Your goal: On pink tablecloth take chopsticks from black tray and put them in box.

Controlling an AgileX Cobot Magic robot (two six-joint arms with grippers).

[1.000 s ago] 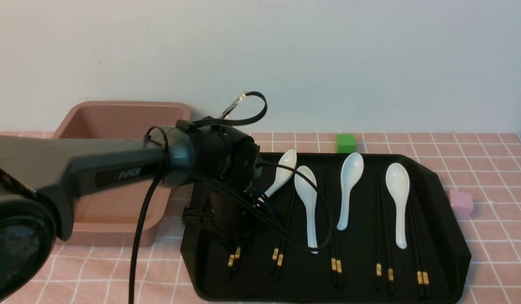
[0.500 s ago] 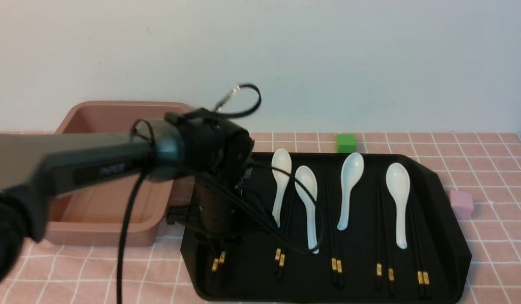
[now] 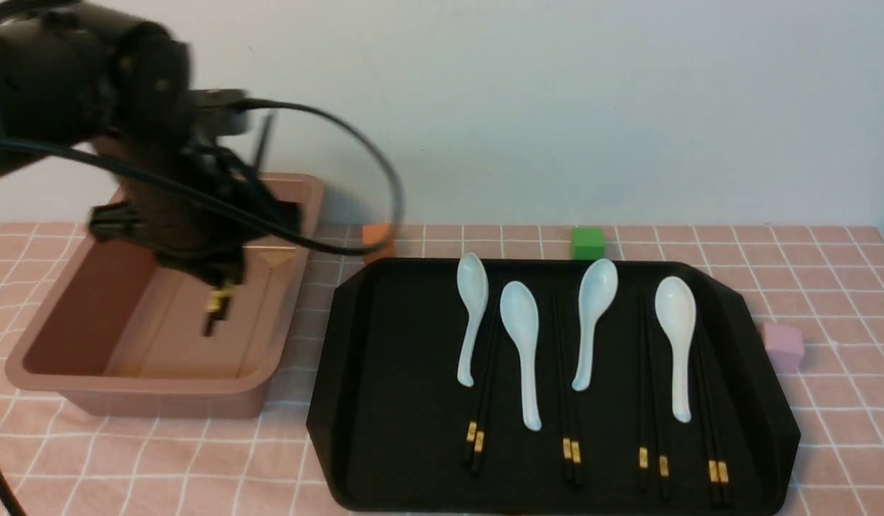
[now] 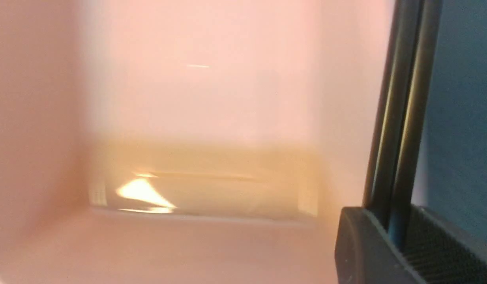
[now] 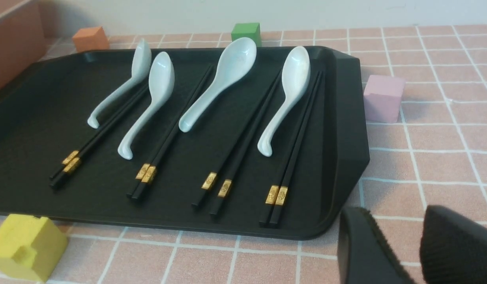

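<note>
Left gripper [image 4: 399, 236] pinching two black chopsticks [image 4: 397, 130] above pink box [image 3: 155, 401]

Plain, smooth, pale blue-grey wall [image 3: 556, 107] rising behind a flat surface; soft light falling across it, warming faintly pinkish toward the upper left.

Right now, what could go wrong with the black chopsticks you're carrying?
The two thin black chopsticks might slip apart, because the jaws pinch them side by side. They also lie near one side wall of the deep brownish-pink plastic box, so one could knock the rim or drop outside.
</note>
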